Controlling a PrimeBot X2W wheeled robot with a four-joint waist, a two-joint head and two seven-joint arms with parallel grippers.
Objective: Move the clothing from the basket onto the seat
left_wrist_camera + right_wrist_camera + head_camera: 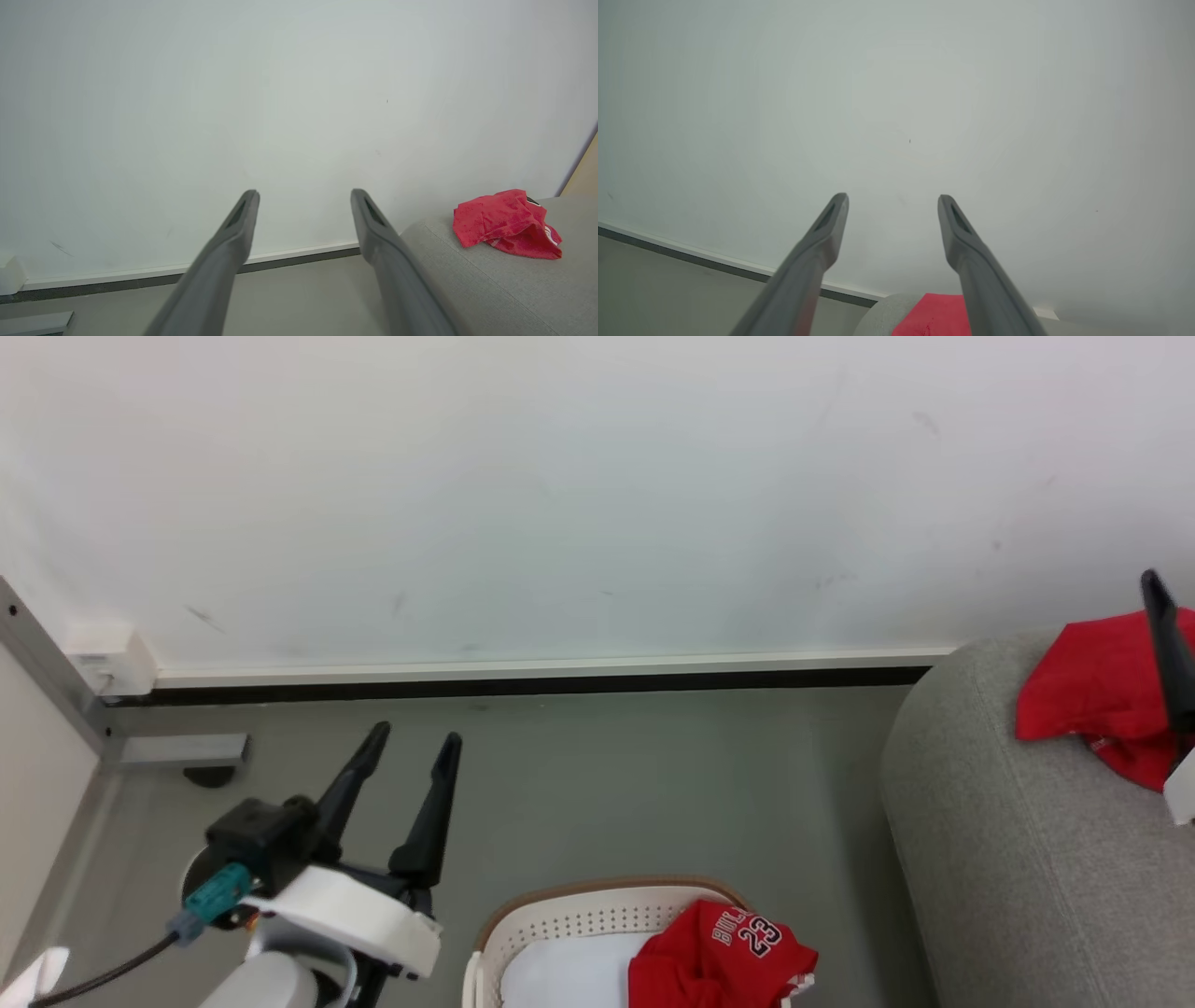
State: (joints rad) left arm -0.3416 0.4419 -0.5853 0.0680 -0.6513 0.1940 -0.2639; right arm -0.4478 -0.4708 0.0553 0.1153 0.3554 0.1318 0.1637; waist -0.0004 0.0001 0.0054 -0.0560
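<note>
red jersey (724,954) in basket (579,919) | lettering: white "BUL", "23"

Home-like room — grey sofa (1008,859), laundry basket (579,919), bare wall (560,476).

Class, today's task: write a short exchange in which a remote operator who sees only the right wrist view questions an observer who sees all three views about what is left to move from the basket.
Operator: Below my open right hand I see a red garment on the sofa. Is the basket empty?
Observer: No. A red jersey lettered BULLS 23 lies at the basket's right side.
Operator: Where is the left hand?
Observer: The left hand hangs open over the floor, left of the basket, holding nothing.
</note>
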